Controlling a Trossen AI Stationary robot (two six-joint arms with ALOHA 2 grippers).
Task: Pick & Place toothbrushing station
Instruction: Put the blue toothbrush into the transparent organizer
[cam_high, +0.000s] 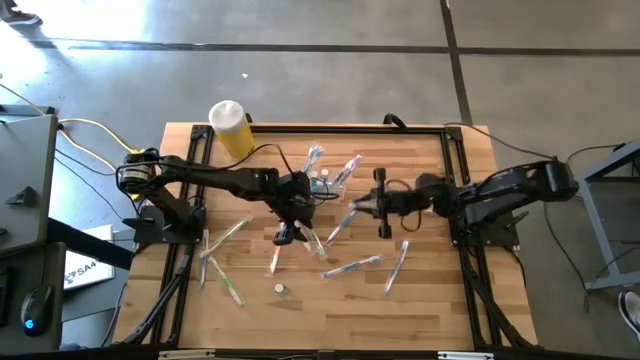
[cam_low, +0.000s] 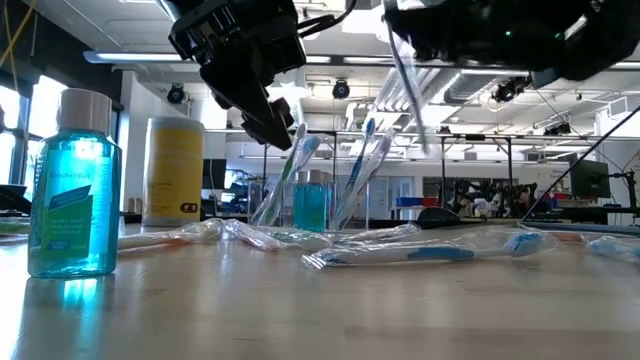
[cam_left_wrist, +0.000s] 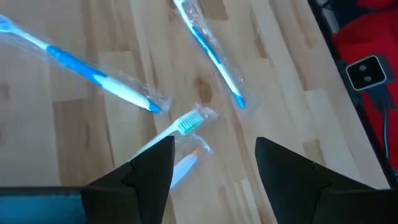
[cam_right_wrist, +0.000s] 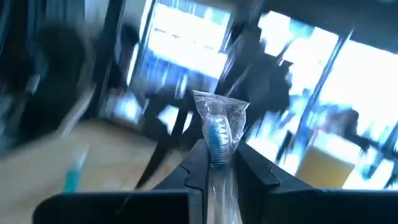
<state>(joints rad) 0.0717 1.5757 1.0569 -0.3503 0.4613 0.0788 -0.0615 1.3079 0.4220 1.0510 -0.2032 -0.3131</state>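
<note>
The right gripper (cam_right_wrist: 217, 163) is clamping its jaws on a wrapped toothbrush (cam_right_wrist: 217, 134), whose blue-bristled head is sticking up out of the narrow gap between the fingers, while the left gripper (cam_left_wrist: 214, 163) is holding its jaws well apart and empty above loose brushes near the middle of the table (cam_high: 420, 310). In the high view the right gripper (cam_high: 381, 205) is sitting right of the table's centre, with the holder cup (cam_high: 321, 183) just beyond it toward the far edge, several brushes already leaning inside. The left gripper (cam_high: 285, 236) is hanging just nearer than the cup, over a scatter of wrapped brushes running toward the near edge. The main risk appears to be the slick wrapper: the gripped brush could be sliding or pivoting in such a thin pinch, arriving tilted and catching the cup's rim or knocking the leaning brushes out. The light cup looks easy to tip if the brush is pushed in at an angle. The two grippers are also working close together around the cup, so a sideways sweep by either could be bumping the other. The yellow cylinder (cam_high: 232, 128) is standing at the far left corner, apart from all this.
</note>
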